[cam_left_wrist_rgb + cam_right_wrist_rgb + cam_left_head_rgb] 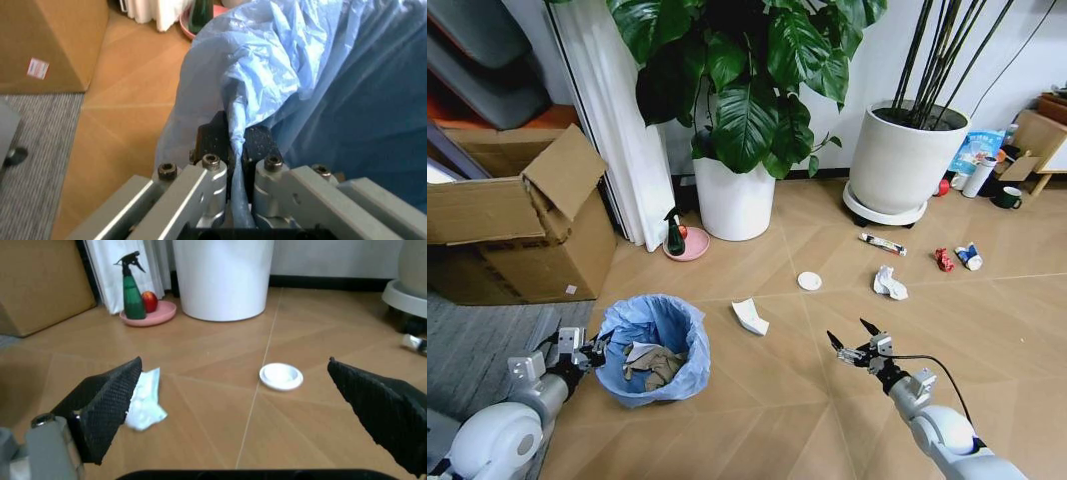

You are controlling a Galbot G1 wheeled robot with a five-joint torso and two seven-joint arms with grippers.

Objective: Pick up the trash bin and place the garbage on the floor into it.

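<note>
Far left, a cardboard box (pixel 517 225) with one flap hanging open, its left side cut off by the frame; it sits beside a strip of grey ribbed mat (pixel 477 350); floor is tan wood-look tile with diagonal seams (pixel 777 380); left gripper (pixel 592 352) low at the left, fingers pinched together on the rim of the trash bin (pixel 652 348), a fold of the crinkly light-blue bag caught between the black pads (pixel 257 145) in the left wrist view; bin itself small and round, its dark wall hidden under the plastic; inside, a crumpled tan and white wad (pixel 655 365), shape hard to read; behind the bin, a green spray bottle (pixel 673 235) on a pink dish (pixel 689 245), a small red round thing just beside it in the right wrist view, too small to name; white curtain (pixel 617 120) hangs to the floor; broad-leaf plant in a smooth white pot (pixel 735 200); on open floor, a folded white paper scrap (pixel 749 316), then a flat white disc (pixel 809 281); right gripper (pixel 854 340) hovers low over bare floor, mesh-textured fingers spread wide, touching nothing; farther right, a crumpled white paper wad (pixel 889 283), a thin tube wrapper (pixel 882 243) near the second, larger white pot (pixel 905 160) on a wheeled stand; a red scrap (pixel 943 260) and a blue-white scrap (pixel 969 257) just beside each other; clutter at the far right edge cut off, a dark mug (pixel 1008 198) among it
</note>
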